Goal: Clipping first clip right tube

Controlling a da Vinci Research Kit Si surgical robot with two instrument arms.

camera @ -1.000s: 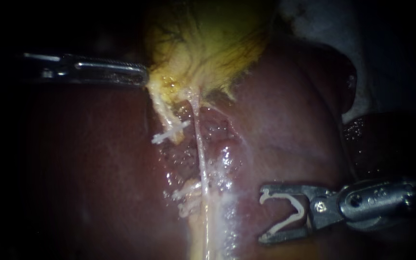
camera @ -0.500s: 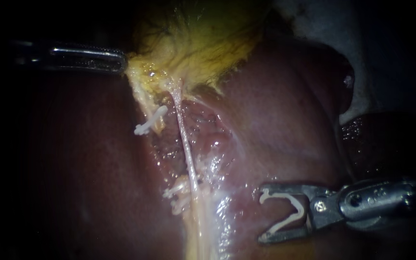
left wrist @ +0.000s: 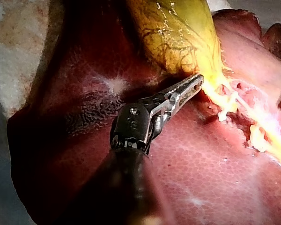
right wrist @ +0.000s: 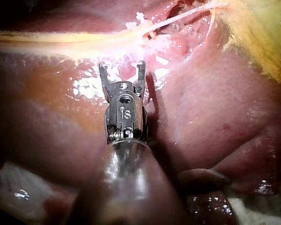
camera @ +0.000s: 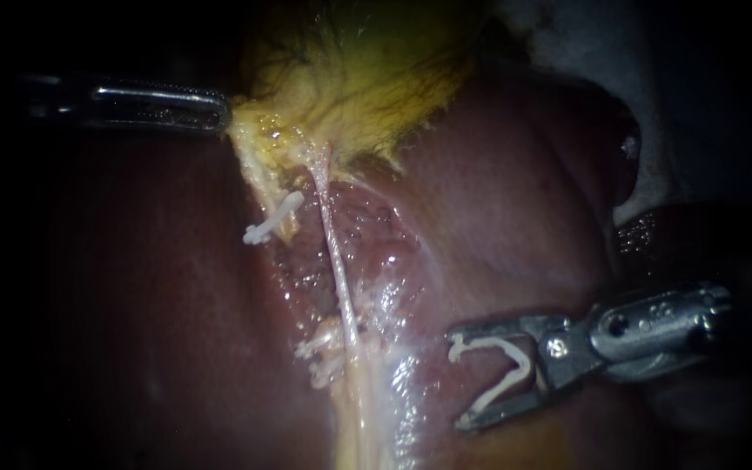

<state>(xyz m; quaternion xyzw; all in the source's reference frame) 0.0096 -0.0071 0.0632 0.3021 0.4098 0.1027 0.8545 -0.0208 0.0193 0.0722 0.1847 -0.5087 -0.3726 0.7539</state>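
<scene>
Liver (camera: pixel 515 200) fills most of the endoscope view: broad, smooth and dark red. Its right edge curves down against a pale cloth (camera: pixel 654 87) at the upper right.

Gallbladder (camera: pixel 367 78) sits top centre, yellow-green, with its frayed lower edge hanging onto the liver.

My left instrument (camera: pixel 219 110) comes in level from the left. Its jaws lie together, clamped on the gallbladder's lower left corner, and the yellow tissue there is drawn out to a point.

My right instrument (camera: pixel 454 380) comes in low from the right, tilted slightly down toward its tip. Its jaws stand wide apart with the loaded clip (camera: pixel 485 340) seated between them, white and open, touching both jaws.

Right tube (camera: pixel 337 261) is a thin, pale, taut strand running from the gallbladder's edge down toward bottom centre. It lies near the loaded clip's mouth but apart from it, with wet, glistening liver between them. That gap is open room.

Left tube (camera: pixel 258 178) is a thicker yellow strand just beside the right tube, and a closed clip (camera: pixel 271 219) sits across it.

White clip pieces (camera: pixel 319 352) cluster low down, touching the right tube's left side. I cannot tell which tube they grip.

Left of both tubes there is bare liver, fading into dark.
</scene>
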